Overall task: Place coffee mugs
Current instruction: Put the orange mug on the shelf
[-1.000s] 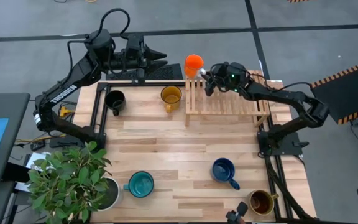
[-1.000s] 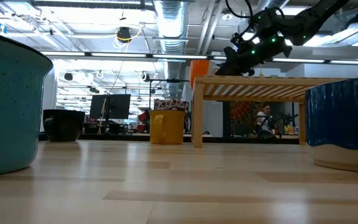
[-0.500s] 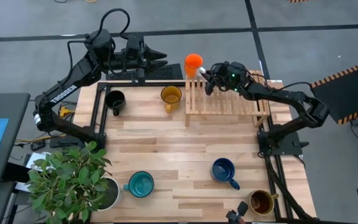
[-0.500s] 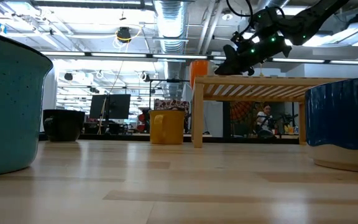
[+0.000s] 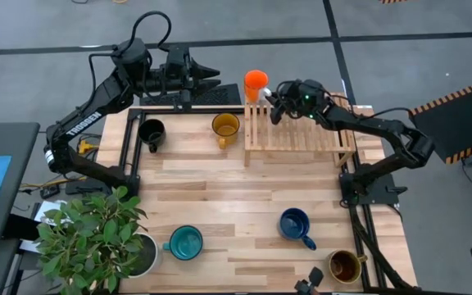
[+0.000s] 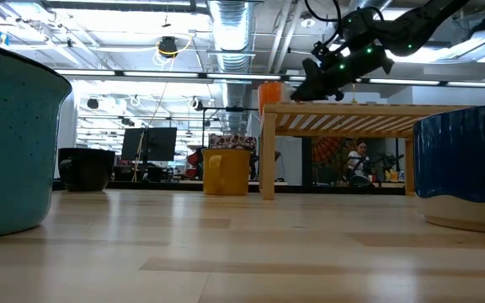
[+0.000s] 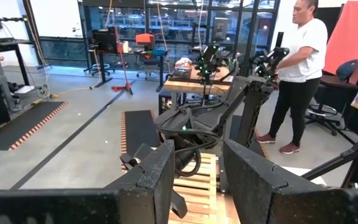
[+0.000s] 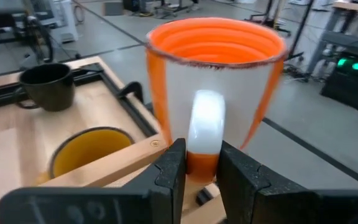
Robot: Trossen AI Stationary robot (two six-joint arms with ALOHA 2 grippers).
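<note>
Clearly the right gripper [image 8: 197,163] jaws pinch the orange mug's [image 8: 213,81] handle between them.

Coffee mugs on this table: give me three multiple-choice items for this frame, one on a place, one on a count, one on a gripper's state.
1. Where is the orange mug?
A. at the far left corner of the wooden rack
B. beside the plant
C. next to the dark blue mug

2. How many mugs stand directly on the table, off the rack?
A. three
B. five
C. six

3. What is the right gripper doing?
A. hanging open over the teal mug
B. shut on the orange mug's handle
C. resting on the yellow mug

Answers:
1 A, the high view shows it at that corner of the rack.
2 B, the black mug, yellow mug, teal mug, dark blue mug and olive-brown mug.
3 B, the right wrist view shows both fingers pinching the handle.
</note>
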